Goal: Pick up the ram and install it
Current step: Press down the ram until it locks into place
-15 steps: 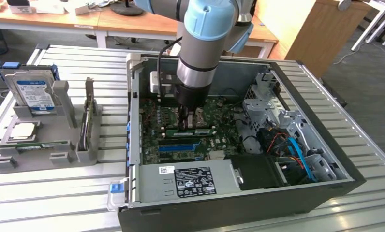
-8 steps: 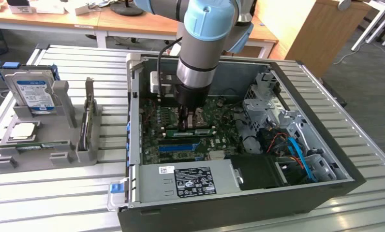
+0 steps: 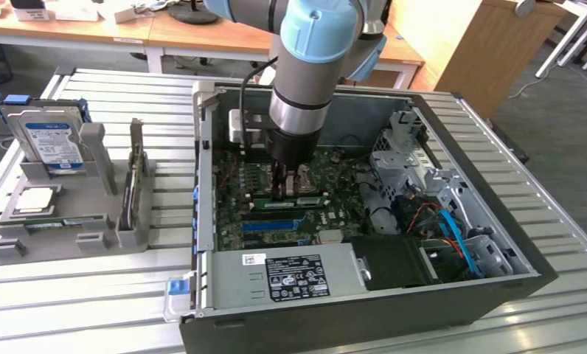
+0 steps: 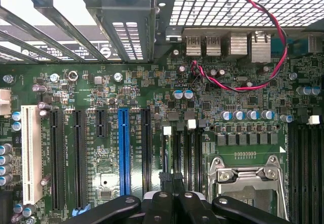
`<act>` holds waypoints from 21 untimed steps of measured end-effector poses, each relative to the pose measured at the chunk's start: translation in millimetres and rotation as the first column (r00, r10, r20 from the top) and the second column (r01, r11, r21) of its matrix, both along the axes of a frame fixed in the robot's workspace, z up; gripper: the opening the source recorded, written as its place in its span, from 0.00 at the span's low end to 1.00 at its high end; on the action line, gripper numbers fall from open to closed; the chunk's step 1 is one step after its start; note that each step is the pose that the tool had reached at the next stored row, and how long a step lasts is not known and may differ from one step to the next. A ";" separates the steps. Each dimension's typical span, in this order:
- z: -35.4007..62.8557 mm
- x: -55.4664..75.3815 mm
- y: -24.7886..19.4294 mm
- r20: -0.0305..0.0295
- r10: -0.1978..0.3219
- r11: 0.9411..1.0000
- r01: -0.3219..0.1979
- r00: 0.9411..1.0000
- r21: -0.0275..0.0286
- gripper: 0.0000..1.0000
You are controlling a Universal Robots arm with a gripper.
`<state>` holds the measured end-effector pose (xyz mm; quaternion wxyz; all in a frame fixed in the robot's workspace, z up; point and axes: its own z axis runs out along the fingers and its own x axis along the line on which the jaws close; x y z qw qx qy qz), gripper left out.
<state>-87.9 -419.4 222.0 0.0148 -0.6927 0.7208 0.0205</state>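
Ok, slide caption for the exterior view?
Gripper shut, lowered over the motherboard inside the open computer case.

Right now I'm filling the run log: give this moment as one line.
gripper: shut, inside open computer case | position: over motherboard memory slots | ram: under the fingertips at a slot | seating: cannot tell

Work surface: a table (image 3: pixel 529 177) of pale ribbed metal slats. Behind it, light wooden desks (image 3: pixel 96 33) with white legs carry scattered small items. A tall wooden cabinet (image 3: pixel 490 44) stands at the exterior view's right. Floor (image 3: pixel 559 103) grey. Lighting even, no hard shadows.
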 end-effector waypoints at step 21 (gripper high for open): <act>16.8 0.0 0.0 0.000 0.000 1.000 0.000 1.000 -0.004 0.11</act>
